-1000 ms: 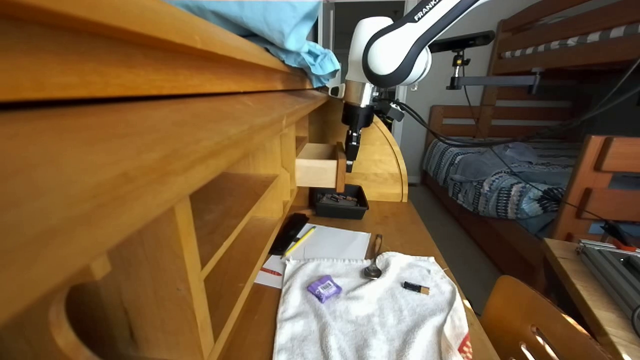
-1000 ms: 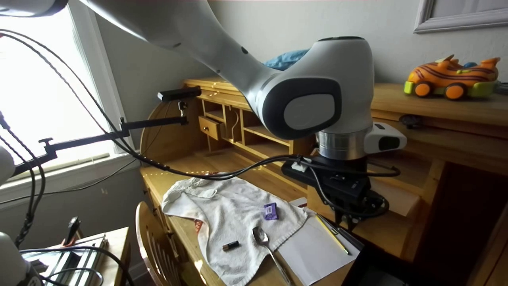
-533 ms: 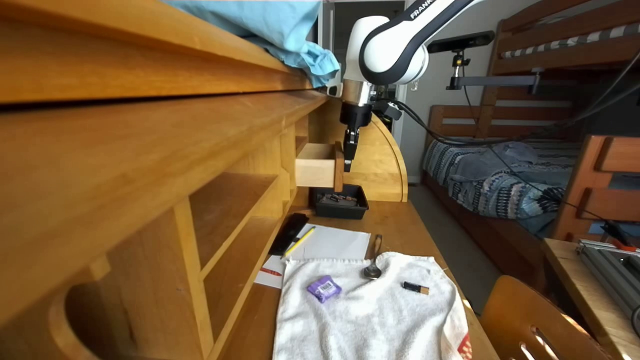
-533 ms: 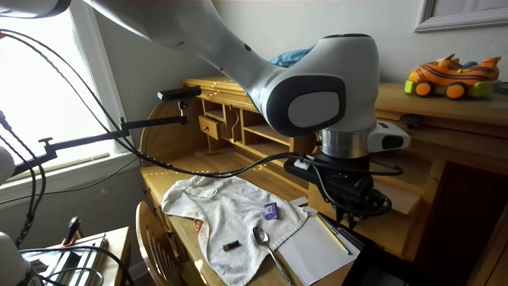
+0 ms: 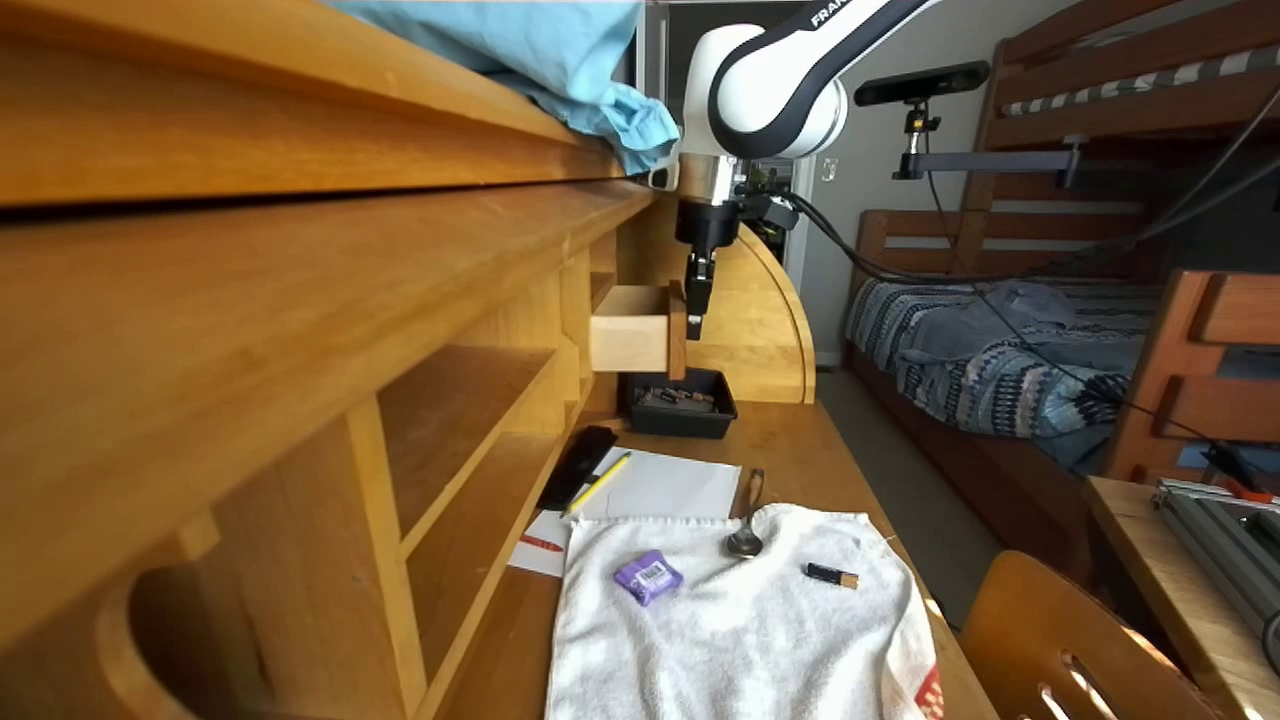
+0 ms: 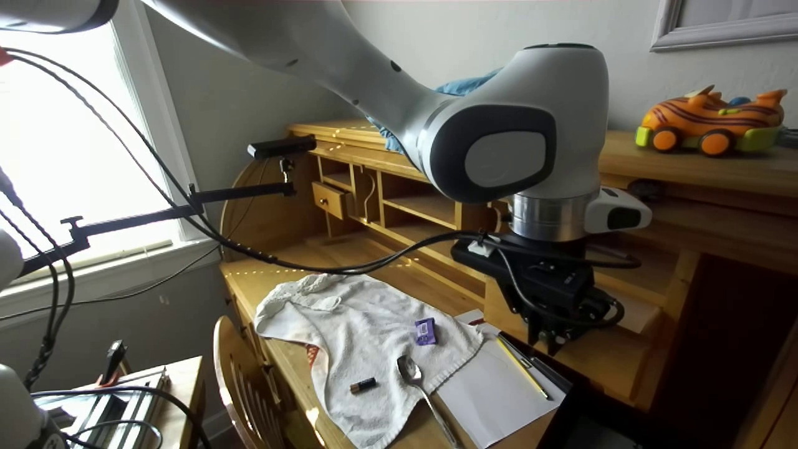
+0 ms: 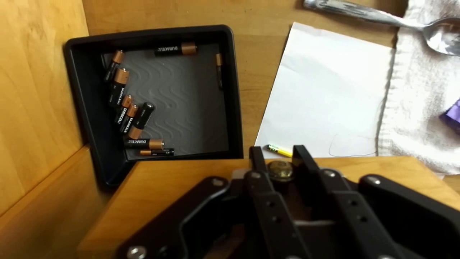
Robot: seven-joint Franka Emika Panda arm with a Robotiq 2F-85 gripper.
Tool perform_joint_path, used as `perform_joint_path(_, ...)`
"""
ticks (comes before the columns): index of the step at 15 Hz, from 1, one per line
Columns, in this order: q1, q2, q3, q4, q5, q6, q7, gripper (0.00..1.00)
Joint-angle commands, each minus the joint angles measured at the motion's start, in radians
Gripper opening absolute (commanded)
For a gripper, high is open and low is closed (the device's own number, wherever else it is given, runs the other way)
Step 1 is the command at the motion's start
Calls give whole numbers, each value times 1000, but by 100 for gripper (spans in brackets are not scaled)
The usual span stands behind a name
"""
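The black gripper [image 7: 279,153] clasps a wooden drawer [image 5: 634,341] by its round brassy knob [image 7: 280,171], higher than a rectangular black tray [image 7: 187,111].

You see a white cloth towel [image 6: 361,352] bearing a small purple packet [image 6: 425,332]; a rectangular black plastic tray [image 7: 233,108] holds black-and-copper cylindrical batteries [image 7: 142,120], and a yellow pencil [image 6: 522,368] lies on white paper [image 7: 330,93].

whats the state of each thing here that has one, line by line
Gripper: closed on the knob
Held drawer: pulled open
Other drawer: partly open
Black tray: upright, holding loose batteries
Towel: spread out, wrinkled
Spoon: lying, bowl on towel
Purple packet: lying on towel
Pencil: lying on paper
Single battery: on its side
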Motion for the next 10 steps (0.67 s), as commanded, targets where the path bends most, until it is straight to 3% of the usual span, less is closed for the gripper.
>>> perform_joint_path(1, -4, 120, 4, 149, -5, 1, 18, 6)
perform_joint_path(5, 1, 136, 2, 166, -14, -15, 21, 6)
perform_joint_path(6, -6, 11, 7, 29, -4, -38, 3, 25)
perform_joint_path(10, -6, 11, 7, 30, -4, -38, 3, 25)
